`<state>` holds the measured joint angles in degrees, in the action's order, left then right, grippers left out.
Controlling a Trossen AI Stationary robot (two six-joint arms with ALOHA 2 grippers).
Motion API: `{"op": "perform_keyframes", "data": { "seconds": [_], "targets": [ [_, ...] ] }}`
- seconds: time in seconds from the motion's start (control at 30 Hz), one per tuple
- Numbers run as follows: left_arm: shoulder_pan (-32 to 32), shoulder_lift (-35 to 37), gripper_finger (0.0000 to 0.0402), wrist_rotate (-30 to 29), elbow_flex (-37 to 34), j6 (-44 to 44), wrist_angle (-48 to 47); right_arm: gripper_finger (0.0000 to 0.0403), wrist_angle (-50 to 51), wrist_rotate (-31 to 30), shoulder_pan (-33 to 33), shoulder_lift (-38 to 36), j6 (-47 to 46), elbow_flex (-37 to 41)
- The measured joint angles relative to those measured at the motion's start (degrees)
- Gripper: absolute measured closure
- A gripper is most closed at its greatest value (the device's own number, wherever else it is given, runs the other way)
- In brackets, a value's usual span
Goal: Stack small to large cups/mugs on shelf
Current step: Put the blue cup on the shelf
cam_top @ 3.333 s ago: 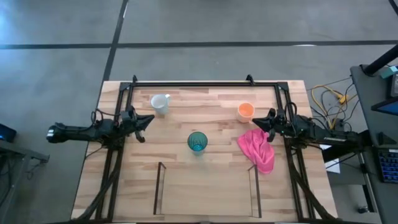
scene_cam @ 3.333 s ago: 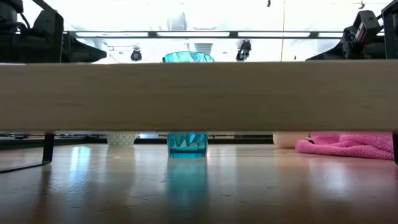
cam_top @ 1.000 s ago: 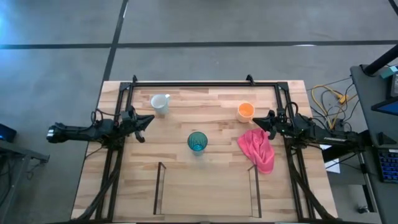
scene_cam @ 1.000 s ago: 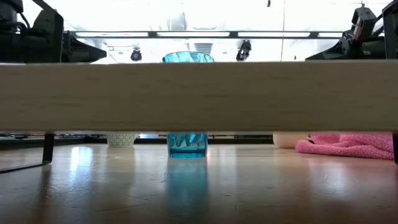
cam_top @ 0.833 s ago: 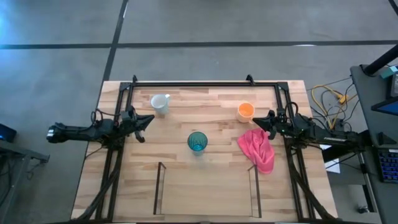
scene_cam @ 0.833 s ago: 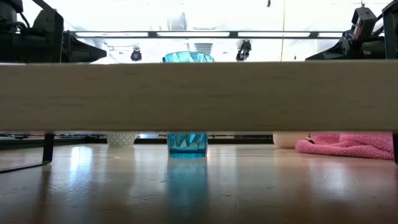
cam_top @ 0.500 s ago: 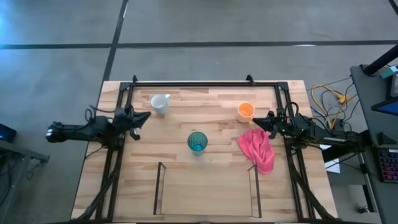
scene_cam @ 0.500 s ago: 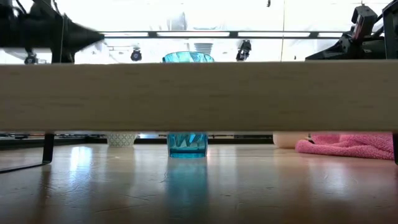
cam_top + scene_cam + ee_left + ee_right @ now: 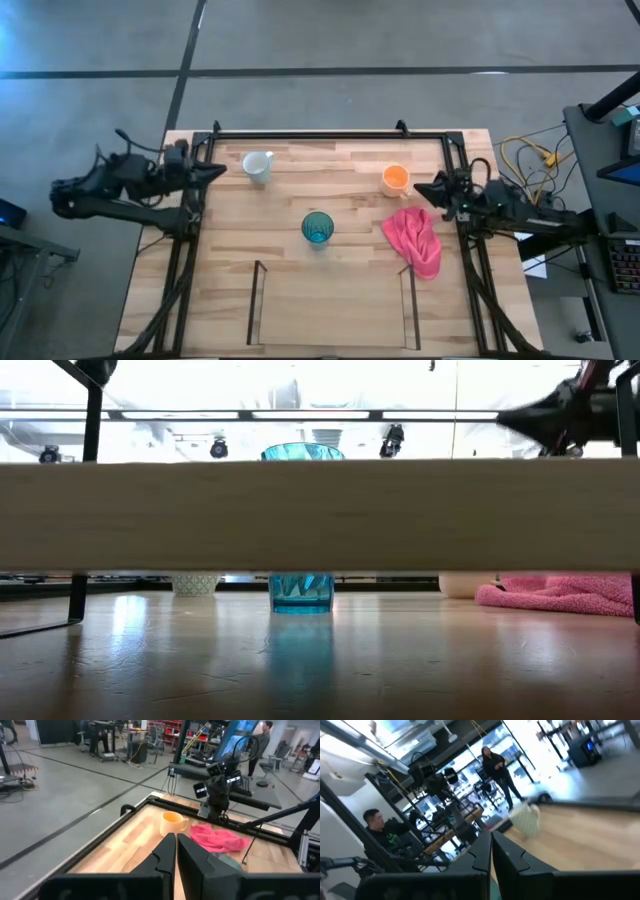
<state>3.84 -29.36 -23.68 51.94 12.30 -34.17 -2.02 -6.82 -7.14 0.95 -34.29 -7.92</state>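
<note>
My left jaws (image 9: pixel 214 171) are clenched on nothing at the tabletop's (image 9: pixel 330 290) nine o'clock edge, just beside the white mug (image 9: pixel 258 166). My right jaws (image 9: pixel 422 188) are clenched and empty too, at three o'clock, in the air near the orange mug (image 9: pixel 395 179) and the pink cloth (image 9: pixel 420 240). The teal tumbler (image 9: pixel 318 227) stands upright near the centre. The shelf (image 9: pixel 330 320) lies at six o'clock, holding no cups.
</note>
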Motion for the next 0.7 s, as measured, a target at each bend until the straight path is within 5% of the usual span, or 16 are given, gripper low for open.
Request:
{"op": "perform_keyframes", "data": {
  "seconds": [0.3, 0.7],
  "targets": [
    [0.0, -8.7, 0.04, 0.0, 15.2, -9.7, -2.3, 0.0394, 14.5, 3.3, 0.0, 3.6, 10.1, -16.7],
    [0.0, -10.9, 0.04, 0.6, 17.0, -9.7, -1.9, 0.0394, 24.5, 7.0, 0.0, 20.0, 18.2, -34.2]
  ]
}}
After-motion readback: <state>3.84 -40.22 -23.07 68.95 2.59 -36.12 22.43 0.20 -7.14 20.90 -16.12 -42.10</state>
